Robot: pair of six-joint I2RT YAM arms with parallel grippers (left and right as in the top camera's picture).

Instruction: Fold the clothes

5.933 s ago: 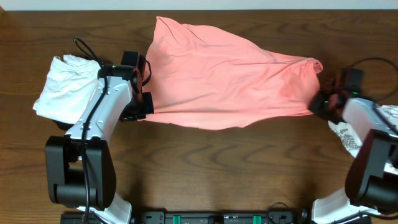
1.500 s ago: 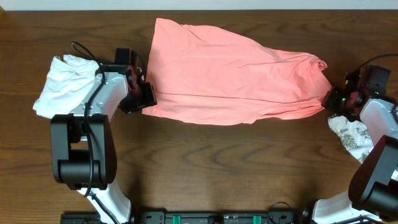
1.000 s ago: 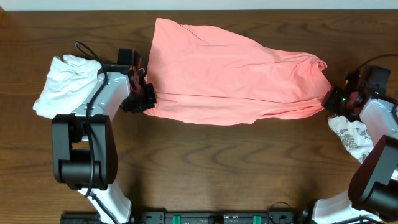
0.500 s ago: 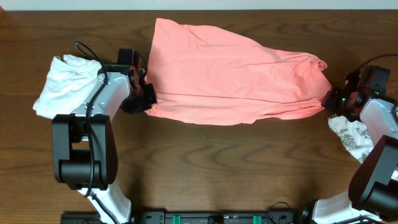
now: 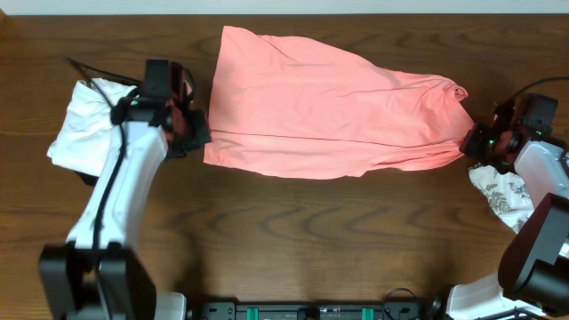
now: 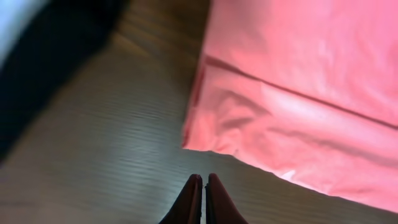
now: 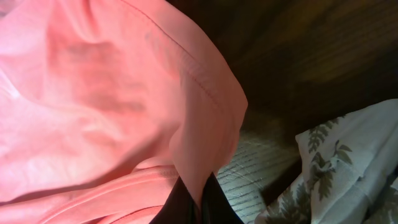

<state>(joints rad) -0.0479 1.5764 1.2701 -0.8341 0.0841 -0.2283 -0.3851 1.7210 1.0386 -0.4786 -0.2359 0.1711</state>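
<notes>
Salmon-pink garment (image 5: 329, 107): spread across centre of worktop (image 5: 302, 240). Left pincer (image 6: 203, 191): closed, empty, just beside the garment's left corner. Right pincer (image 7: 198, 200): closed, pinching the garment's right end, near leaf-print cloth (image 7: 348, 168).

The clothes (image 5: 329, 111) are looking like soft, matt cloth (a stitched hem is showing at the right wrist); the table (image 5: 293, 231) is showing smooth, dark wood grain, faintly glossy.
</notes>
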